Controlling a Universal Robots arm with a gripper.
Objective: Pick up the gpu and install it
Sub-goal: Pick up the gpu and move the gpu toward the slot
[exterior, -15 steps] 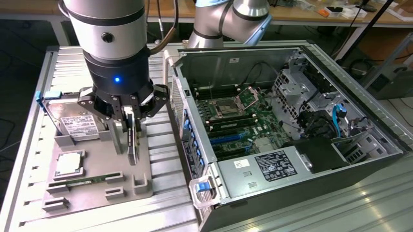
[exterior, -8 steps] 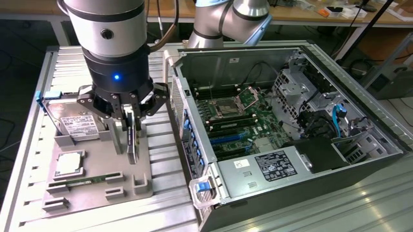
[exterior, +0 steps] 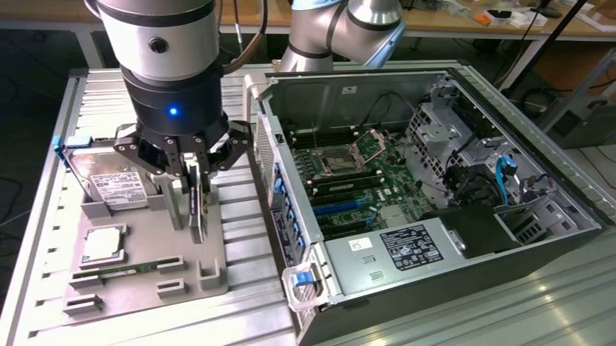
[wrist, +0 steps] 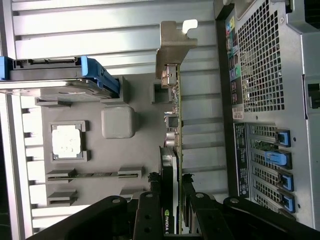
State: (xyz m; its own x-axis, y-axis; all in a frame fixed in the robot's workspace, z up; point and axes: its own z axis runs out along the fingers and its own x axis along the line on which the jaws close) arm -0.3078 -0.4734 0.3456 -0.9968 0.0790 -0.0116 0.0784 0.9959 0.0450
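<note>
Evidently stiff, light yet fragile, the thin dark gpu circuit card [exterior: 199, 216] hangs edgewise; the black gripper [exterior: 195, 176] clamps its upper edge.

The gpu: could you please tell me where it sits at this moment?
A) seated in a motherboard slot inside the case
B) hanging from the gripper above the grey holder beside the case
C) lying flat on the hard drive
B: the gpu hangs from the gripper above the grey holder, on the exterior view's left of the open computer case, with the tool down over its upper edge.
</note>
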